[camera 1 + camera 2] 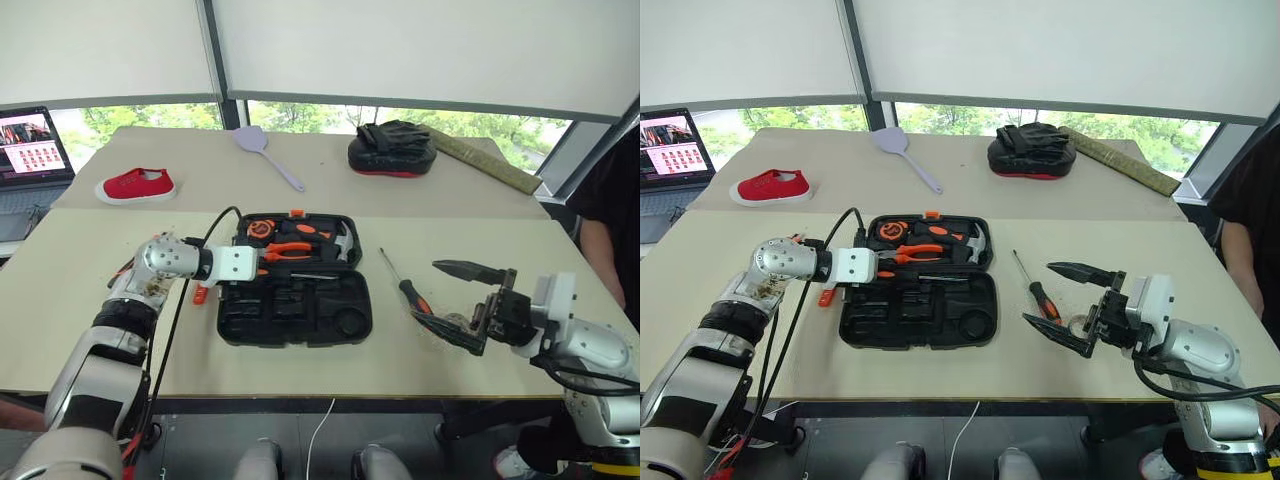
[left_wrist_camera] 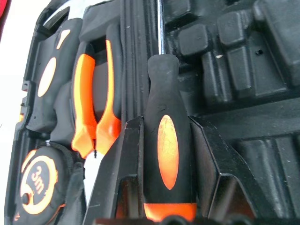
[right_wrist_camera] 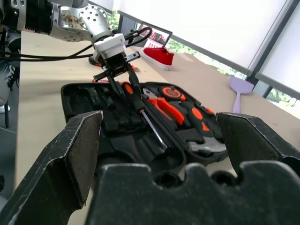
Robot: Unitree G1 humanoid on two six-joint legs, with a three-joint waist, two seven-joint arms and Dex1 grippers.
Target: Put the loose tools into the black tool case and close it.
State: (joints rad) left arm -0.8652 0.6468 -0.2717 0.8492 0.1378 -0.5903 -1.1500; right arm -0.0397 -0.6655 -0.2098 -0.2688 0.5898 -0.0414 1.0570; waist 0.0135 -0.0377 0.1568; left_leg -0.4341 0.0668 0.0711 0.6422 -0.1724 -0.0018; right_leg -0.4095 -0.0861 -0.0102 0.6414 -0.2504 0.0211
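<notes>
1. While the black tool case (image 1: 295, 285) lies open at the table's middle, lid not yet shut, pliers (image 1: 287, 251), hammer (image 1: 343, 243) and tape measure (image 1: 259, 229) sit in their slots.
2. Left gripper (image 3: 123, 79) is clamped on an orange-and-black screwdriver (image 2: 165, 150), held over the case near the hinge, not yet seated.
3. Right gripper (image 1: 1072, 303) gapes wide, empty, just beside a second screwdriver (image 1: 1036, 288) lying loose right of the case.
4. Something small and orange (image 1: 826, 296) rests left of the case; I can't identify it.

Head stereo pair looking down over the table, wrist cameras close in, all sharing the black tool case (image 1: 294, 290)
</notes>
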